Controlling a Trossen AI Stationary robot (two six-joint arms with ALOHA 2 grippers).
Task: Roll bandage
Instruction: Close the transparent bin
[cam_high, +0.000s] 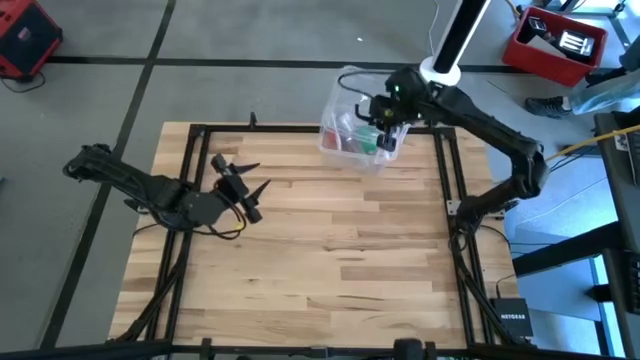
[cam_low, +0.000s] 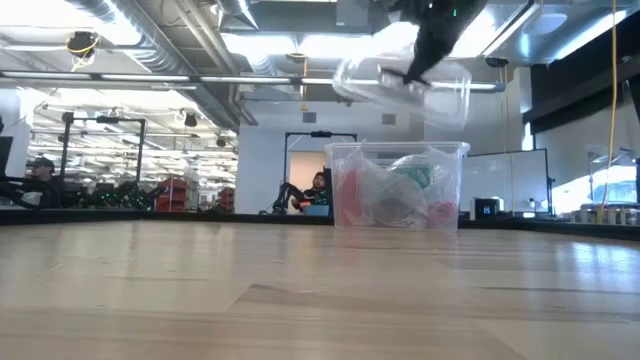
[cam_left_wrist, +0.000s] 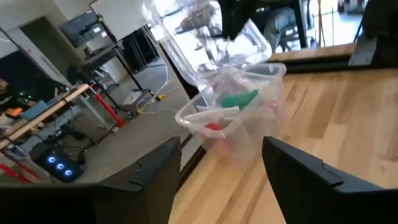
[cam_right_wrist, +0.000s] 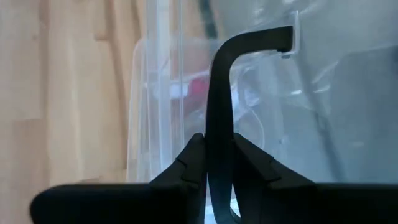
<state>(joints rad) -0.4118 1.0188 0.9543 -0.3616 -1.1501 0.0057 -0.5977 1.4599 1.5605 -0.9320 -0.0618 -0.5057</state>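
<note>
A clear plastic box (cam_high: 352, 140) stands at the table's far edge. The bandage (cam_left_wrist: 239, 99), a small green roll, lies inside it among pinkish contents. Above the box my right gripper (cam_high: 385, 112) is shut on a dark hooked handle fixed to the box's clear lid (cam_low: 400, 85), which is tilted and clear of the box. At the table's left side my left gripper (cam_high: 250, 177) is open and points toward the box with nothing between its fingers (cam_left_wrist: 298, 168). My right gripper pinches the straight shank of the dark hooked handle (cam_right_wrist: 219, 118) between its two fingers, which lie along it. The handle's bent end (cam_right_wrist: 280, 36) is joined to the clear lid. The lid hangs tilted in the air above the open box (cam_low: 397, 185).
A black metal frame (cam_high: 445, 170) runs along the table's edges. Bare wood lies between my left gripper and the box. Beyond the table stand a red bin (cam_high: 555, 42) at the far right and people at desks (cam_low: 40, 180) in the room behind.
</note>
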